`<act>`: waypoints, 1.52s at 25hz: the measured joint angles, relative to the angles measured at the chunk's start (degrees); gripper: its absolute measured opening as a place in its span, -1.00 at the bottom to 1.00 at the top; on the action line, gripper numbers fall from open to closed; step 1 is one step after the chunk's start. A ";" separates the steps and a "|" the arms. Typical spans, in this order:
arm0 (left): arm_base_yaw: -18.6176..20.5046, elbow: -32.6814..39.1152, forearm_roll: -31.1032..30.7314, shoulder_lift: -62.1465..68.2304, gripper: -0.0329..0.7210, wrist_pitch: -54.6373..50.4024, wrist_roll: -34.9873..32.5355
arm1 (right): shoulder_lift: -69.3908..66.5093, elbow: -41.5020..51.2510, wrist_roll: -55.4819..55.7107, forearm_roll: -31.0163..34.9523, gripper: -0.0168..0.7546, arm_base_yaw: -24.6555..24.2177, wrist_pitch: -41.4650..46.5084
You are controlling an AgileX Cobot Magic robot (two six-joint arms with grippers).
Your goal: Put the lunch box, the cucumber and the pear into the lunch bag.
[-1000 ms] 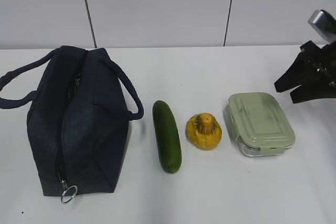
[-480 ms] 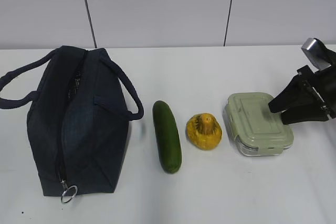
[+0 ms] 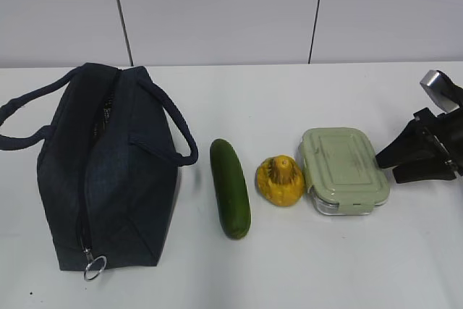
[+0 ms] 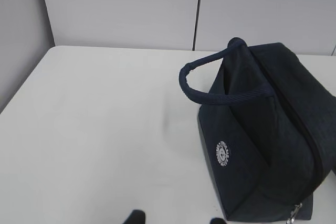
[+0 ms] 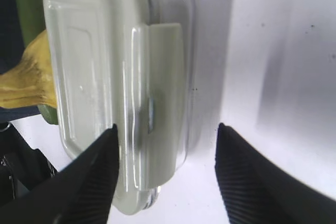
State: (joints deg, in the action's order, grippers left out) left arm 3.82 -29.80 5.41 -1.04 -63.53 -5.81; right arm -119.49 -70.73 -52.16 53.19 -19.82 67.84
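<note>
The dark navy lunch bag (image 3: 108, 171) lies at the left with its ring pull (image 3: 95, 267) at the near end. To its right come the cucumber (image 3: 230, 187), then the yellow pear (image 3: 280, 180), then the sage-lidded lunch box (image 3: 343, 170), which touches the pear. My right gripper (image 3: 385, 167) is open at the box's right end. In the right wrist view the lunch box (image 5: 105, 72) has its clip edge between the spread fingers of the right gripper (image 5: 167, 129), ungripped. My left gripper (image 4: 177, 220) is open over bare table beside the lunch bag (image 4: 262, 145).
Everything lies on a white table (image 3: 289, 265) with a grey panelled wall (image 3: 217, 12) behind it. In the right wrist view the pear (image 5: 26, 77) and the cucumber (image 5: 26, 3) show beyond the box. One bag handle (image 4: 220, 85) arches toward the left gripper.
The right gripper came down to the lunch box's right end, and the box slid left until it met the pear. The gripper now sits lower than half a second ago.
</note>
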 joint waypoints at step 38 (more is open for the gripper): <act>0.00 0.00 0.00 0.00 -0.28 0.00 0.00 | -1.14 0.00 -2.94 3.67 0.56 4.42 -0.54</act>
State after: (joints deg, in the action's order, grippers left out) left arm 3.82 -29.80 5.41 -1.04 -63.53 -5.81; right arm -120.64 -70.73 -55.10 56.86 -15.40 67.30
